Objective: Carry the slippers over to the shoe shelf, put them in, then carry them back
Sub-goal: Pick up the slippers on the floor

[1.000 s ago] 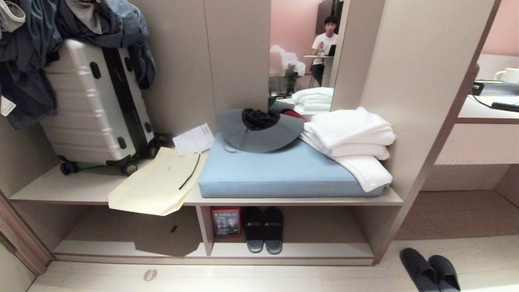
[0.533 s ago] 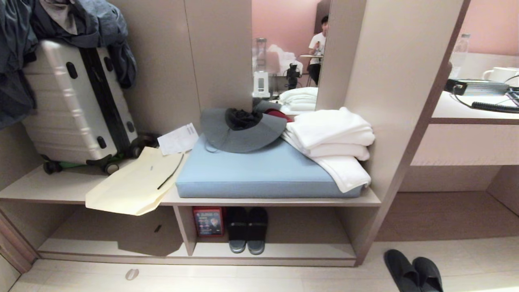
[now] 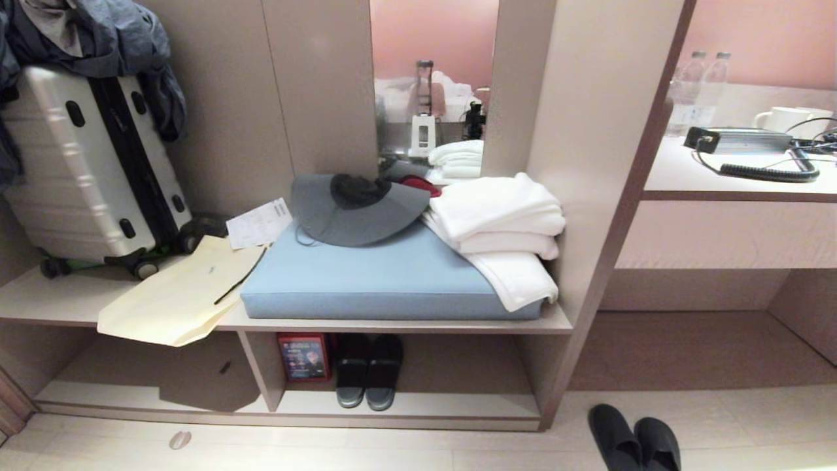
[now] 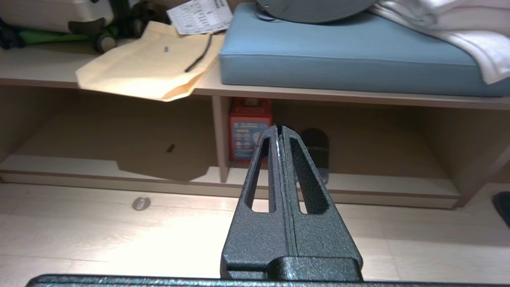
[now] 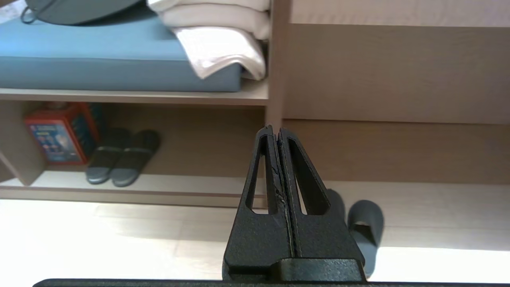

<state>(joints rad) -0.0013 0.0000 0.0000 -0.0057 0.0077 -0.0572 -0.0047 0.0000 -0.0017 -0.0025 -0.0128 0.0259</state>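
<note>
Under the bench board, the slippers (image 3: 368, 373) sit side by side in the shoe shelf (image 3: 405, 405), just right of the upright divider (image 3: 256, 369) and a red box (image 3: 303, 357). Against the earlier frames the whole scene has slid left, so the camera moved, not the things. Left gripper (image 4: 279, 128) and right gripper (image 5: 275, 128) are both pressed shut, empty, touching nothing. Bare floor (image 3: 392, 448) lies before the shelf; a dark pair (image 3: 634, 445) rests far right.

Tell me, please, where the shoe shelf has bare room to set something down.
Right compartment of the shoe shelf: bare from the slippers to its right wall. Left compartment, beyond the divider: bare. Crowded: red box and slippers beside the divider.
</note>
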